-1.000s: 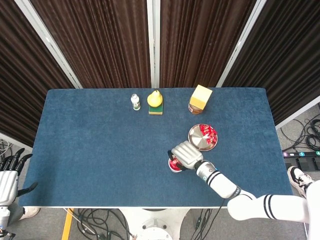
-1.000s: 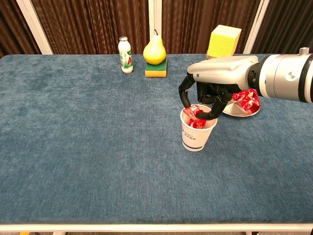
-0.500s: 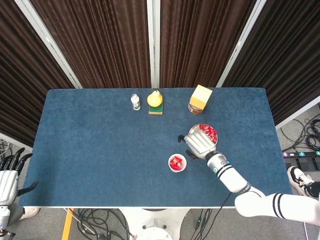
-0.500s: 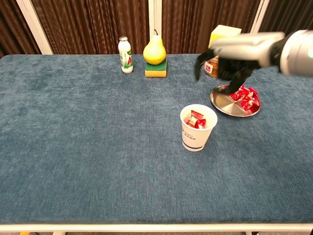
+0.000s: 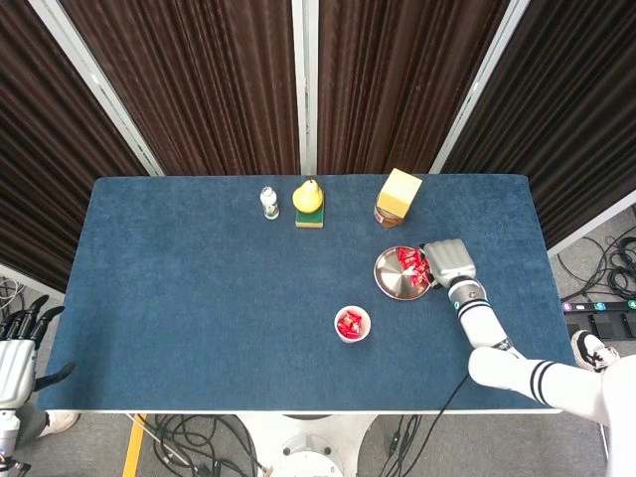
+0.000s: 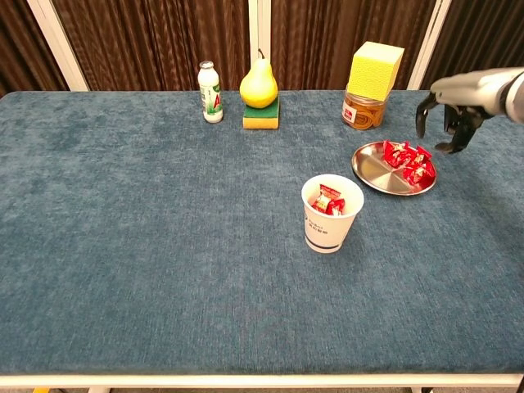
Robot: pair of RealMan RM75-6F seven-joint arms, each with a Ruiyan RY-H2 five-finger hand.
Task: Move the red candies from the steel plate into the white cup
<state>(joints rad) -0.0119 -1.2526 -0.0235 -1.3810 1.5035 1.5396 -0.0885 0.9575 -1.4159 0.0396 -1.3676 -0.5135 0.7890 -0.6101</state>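
A steel plate [image 5: 390,282] [image 6: 375,169] lies right of the table's middle with several red candies [image 5: 411,265] [image 6: 409,160] heaped on its right half. The white cup [image 5: 352,324] [image 6: 331,214] stands nearer the front edge, with red candies inside. My right hand [image 5: 448,262] [image 6: 449,115] hovers just right of the plate, above the table, fingers apart and curled down, holding nothing. My left hand [image 5: 14,353] hangs off the table's left front corner, open and empty.
Along the back stand a small white bottle [image 5: 268,203] [image 6: 210,81], a yellow pear on a green sponge [image 5: 308,201] [image 6: 259,88], and a yellow block on a jar [image 5: 397,197] [image 6: 370,86]. Blue cloth [image 5: 199,298] covers the table.
My right hand left the cup after dropping a candy in, swung back over the plate, and now sits to the plate's right side.
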